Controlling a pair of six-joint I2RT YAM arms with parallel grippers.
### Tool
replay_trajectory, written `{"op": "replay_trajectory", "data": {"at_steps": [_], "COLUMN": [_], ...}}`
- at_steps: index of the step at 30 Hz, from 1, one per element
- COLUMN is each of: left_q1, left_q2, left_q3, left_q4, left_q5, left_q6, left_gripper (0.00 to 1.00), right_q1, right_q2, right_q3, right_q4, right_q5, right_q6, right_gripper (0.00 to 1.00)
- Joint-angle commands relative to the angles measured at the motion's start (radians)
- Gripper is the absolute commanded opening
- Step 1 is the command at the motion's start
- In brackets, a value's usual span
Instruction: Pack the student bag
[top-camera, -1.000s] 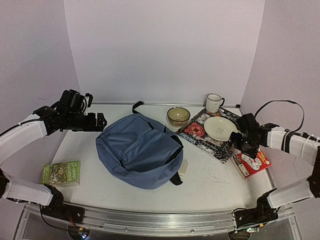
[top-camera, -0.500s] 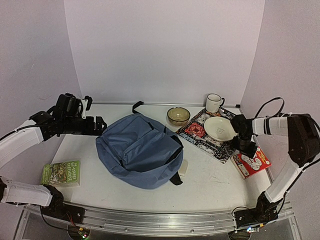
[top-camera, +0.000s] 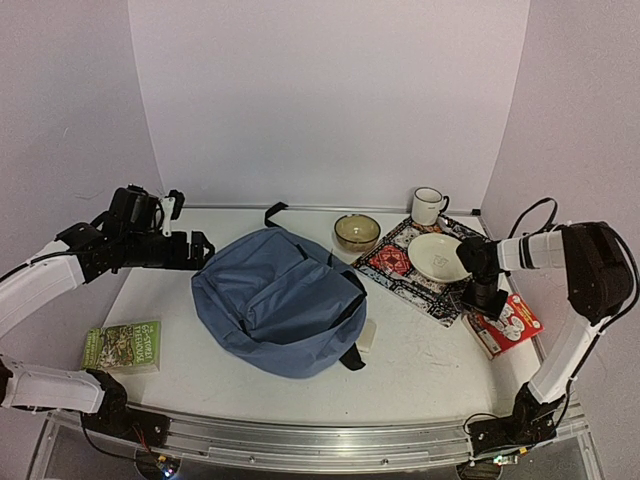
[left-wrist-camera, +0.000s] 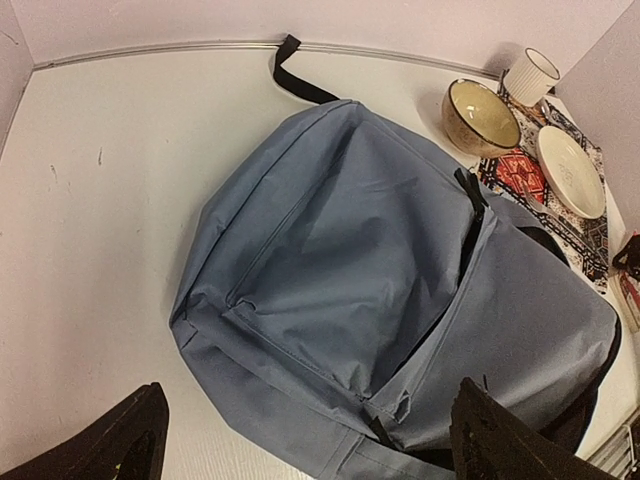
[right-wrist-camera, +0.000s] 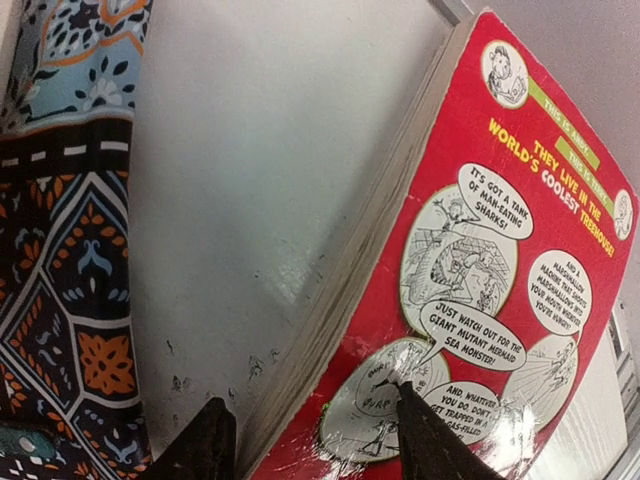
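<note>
Near left, a green book (top-camera: 122, 345) is lying flat on the white table (top-camera: 420, 360), well apart from everything else. The student bag (top-camera: 278, 298) is lying flat mid-table, slate-blue, zips up, black strap (left-wrist-camera: 293, 75) trailing toward the back wall. A small cream object (top-camera: 367, 335) is poking out at the bag's near right edge; I can't tell what it is.

Right side: a red book (top-camera: 503, 323) is lying near the table's right edge, comic-panel cover up. I'm seeing the right gripper (top-camera: 478, 300) down at the book's left edge. In the right wrist view the right gripper (right-wrist-camera: 305, 425) is straddling that edge, jaws partway apart, one fingertip (right-wrist-camera: 205, 445) on the table side, the other on the cover. I can't tell whether they're actually pinching it.

The left gripper (top-camera: 200, 245) is hovering beside the bag's far left side, jaws spread wide and holding nothing, with the bag filling the left wrist view.

Further back, a patterned mat (top-camera: 400, 262) is carrying a cream plate (top-camera: 438, 257). A brown bowl (top-camera: 356, 232) is sitting just beside the mat's left corner, and a white mug (top-camera: 429, 205) is at its far corner.
</note>
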Motion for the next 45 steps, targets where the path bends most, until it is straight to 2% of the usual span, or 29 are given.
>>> {"op": "replay_trajectory", "data": {"at_steps": [1, 5, 8, 13, 20, 24, 29, 30, 32, 35, 38, 45], "left_q1": [0.000, 0.000, 0.000, 0.000, 0.000, 0.000, 0.000, 0.000, 0.000, 0.000, 0.000, 0.000], "left_q2": [-0.024, -0.023, -0.020, -0.015, -0.011, -0.008, -0.008, -0.008, -0.006, -0.008, -0.010, -0.012], "left_q3": [-0.006, -0.006, -0.005, 0.001, 0.002, 0.004, 0.004, 0.003, 0.000, -0.001, 0.002, -0.001], "left_q4": [0.047, 0.051, 0.054, 0.059, 0.065, 0.067, 0.068, 0.069, 0.070, 0.070, 0.071, 0.073], "left_q5": [0.020, 0.030, 0.031, 0.074, 0.091, 0.095, 0.095, 0.098, 0.104, 0.104, 0.104, 0.102], "left_q6": [0.012, 0.012, 0.010, 0.008, 0.002, 0.003, 0.000, -0.002, -0.002, -0.001, 0.000, 0.003], "left_gripper": [0.99, 0.99, 0.99, 0.99, 0.99, 0.99, 0.99, 0.99, 0.99, 0.99, 0.99, 0.99], "right_q1": [-0.009, -0.005, 0.007, 0.112, 0.429, 0.626, 0.764, 0.767, 0.752, 0.689, 0.597, 0.315], "right_q2": [-0.032, -0.068, -0.111, -0.167, -0.226, -0.176, -0.003, 0.003, -0.012, -0.089, -0.175, -0.338], "right_q3": [-0.069, -0.101, -0.136, -0.175, -0.165, -0.062, 0.185, 0.203, 0.203, 0.153, 0.087, -0.062], "right_q4": [-0.110, -0.108, -0.097, -0.092, -0.135, -0.145, -0.190, -0.213, -0.241, -0.249, -0.250, -0.210], "right_q5": [-0.039, -0.087, -0.126, -0.201, -0.247, -0.261, -0.245, -0.222, -0.165, -0.126, -0.100, -0.062], "right_q6": [0.015, 0.013, 0.009, 0.052, 0.272, 0.348, 0.314, 0.312, 0.300, 0.252, 0.194, 0.016], "right_gripper": [0.37, 0.11, 0.00, 0.00, 0.00, 0.00, 0.01, 0.07, 0.26, 0.47, 0.60, 0.81]}}
